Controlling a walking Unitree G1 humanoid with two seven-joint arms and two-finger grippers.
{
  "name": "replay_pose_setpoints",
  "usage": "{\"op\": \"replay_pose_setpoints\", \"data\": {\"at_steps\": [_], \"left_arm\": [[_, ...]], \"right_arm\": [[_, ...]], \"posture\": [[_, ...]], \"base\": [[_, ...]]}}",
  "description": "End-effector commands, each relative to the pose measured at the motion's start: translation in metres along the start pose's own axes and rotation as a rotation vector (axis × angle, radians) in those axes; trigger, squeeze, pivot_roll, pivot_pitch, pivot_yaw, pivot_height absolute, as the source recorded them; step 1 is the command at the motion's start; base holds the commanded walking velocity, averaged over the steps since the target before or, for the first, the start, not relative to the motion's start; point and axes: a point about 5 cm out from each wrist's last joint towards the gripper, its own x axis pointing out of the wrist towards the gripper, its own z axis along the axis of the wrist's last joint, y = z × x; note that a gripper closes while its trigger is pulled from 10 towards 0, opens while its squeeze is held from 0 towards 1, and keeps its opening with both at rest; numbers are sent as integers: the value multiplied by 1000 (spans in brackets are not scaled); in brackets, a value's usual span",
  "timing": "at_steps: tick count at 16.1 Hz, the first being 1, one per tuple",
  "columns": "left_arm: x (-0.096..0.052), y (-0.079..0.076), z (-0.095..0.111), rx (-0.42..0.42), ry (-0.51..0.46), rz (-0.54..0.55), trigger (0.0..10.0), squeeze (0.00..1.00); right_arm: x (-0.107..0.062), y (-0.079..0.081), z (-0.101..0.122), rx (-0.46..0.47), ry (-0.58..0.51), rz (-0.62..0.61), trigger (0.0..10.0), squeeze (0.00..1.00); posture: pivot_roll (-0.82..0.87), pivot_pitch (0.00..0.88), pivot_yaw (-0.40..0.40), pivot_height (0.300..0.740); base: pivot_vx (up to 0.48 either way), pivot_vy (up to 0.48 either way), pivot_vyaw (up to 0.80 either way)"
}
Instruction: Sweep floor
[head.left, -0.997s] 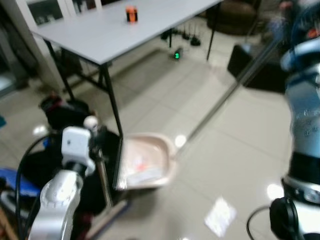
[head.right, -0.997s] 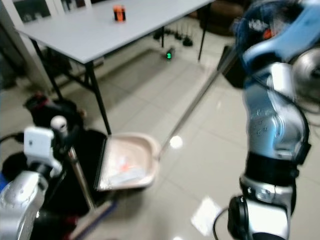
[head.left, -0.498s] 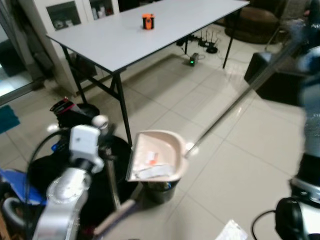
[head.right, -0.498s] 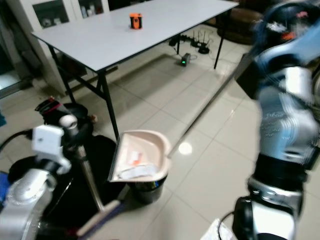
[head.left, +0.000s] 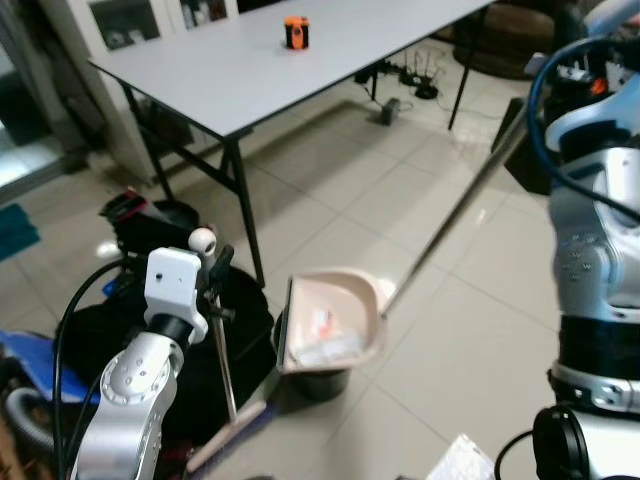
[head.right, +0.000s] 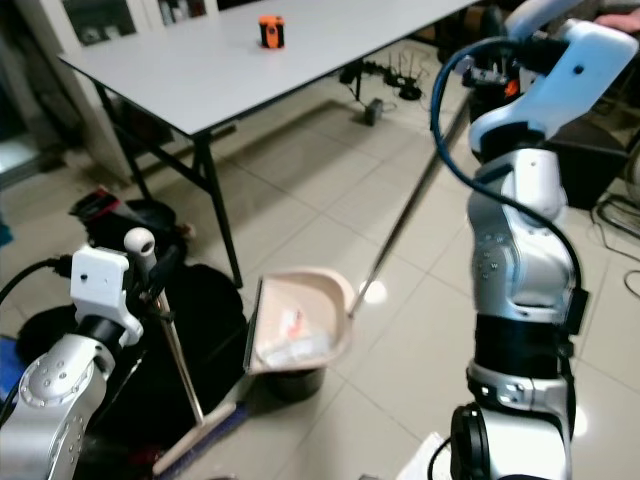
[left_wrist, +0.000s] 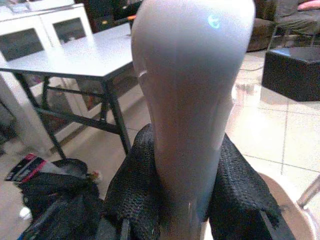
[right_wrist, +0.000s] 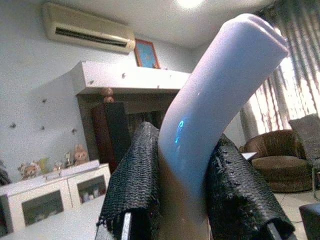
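A beige dustpan (head.left: 330, 325) on a long metal handle (head.right: 405, 205) hangs tilted over a small black bin (head.right: 295, 382), with bits of paper and an orange scrap in its tray. My right gripper (right_wrist: 187, 175) is shut on the white curved top of that handle, high on the right (head.right: 490, 70). My left gripper (left_wrist: 187, 175) is shut on the white top of the broom handle (head.left: 222, 350), low on the left. The broom stands nearly upright, and its head (head.left: 232, 438) rests on the floor beside the bin.
A grey table (head.left: 250, 70) with black legs stands behind, an orange object (head.left: 295, 32) on it. Black bags (head.left: 130, 325) lie at its foot on the left. A dark box (head.left: 528, 150) sits far right. A white sheet (head.left: 462, 462) lies on the tiles in front.
The view has shifted. The dustpan has shifted only slightly, still hanging at about the same tilt. The broom stays upright in the left gripper.
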Motion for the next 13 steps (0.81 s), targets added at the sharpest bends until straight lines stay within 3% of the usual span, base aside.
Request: {"op": "replay_pose_setpoints", "data": {"at_steps": [1, 3, 5, 9, 13], "left_arm": [[-1, 3, 5, 17, -20, 7, 10000, 0], [-3, 4, 5, 23, -20, 3, 10000, 0], [-5, 5, 5, 26, -19, 4, 10000, 0], [-8, 6, 6, 36, -19, 10, 10000, 0], [-9, 7, 6, 39, -18, 15, 10000, 0]], "right_arm": [[6, 4, 11, -26, -73, 22, 10000, 0], [11, 27, -2, -139, -122, 127, 10000, 0], [11, 45, -7, -169, -162, 215, 10000, 0], [4, 94, -33, -207, -237, 423, 10000, 0], [-8, 127, -43, -200, -290, 568, 10000, 0]], "posture": [[3, 21, 48, 740], [16, 37, 50, 740], [22, 44, 50, 740], [55, 49, 39, 740], [61, 45, 39, 740]], "base": [[0, 0, 0], [0, 0, 0], [0, 0, 0], [0, 0, 0], [0, 0, 0]]}}
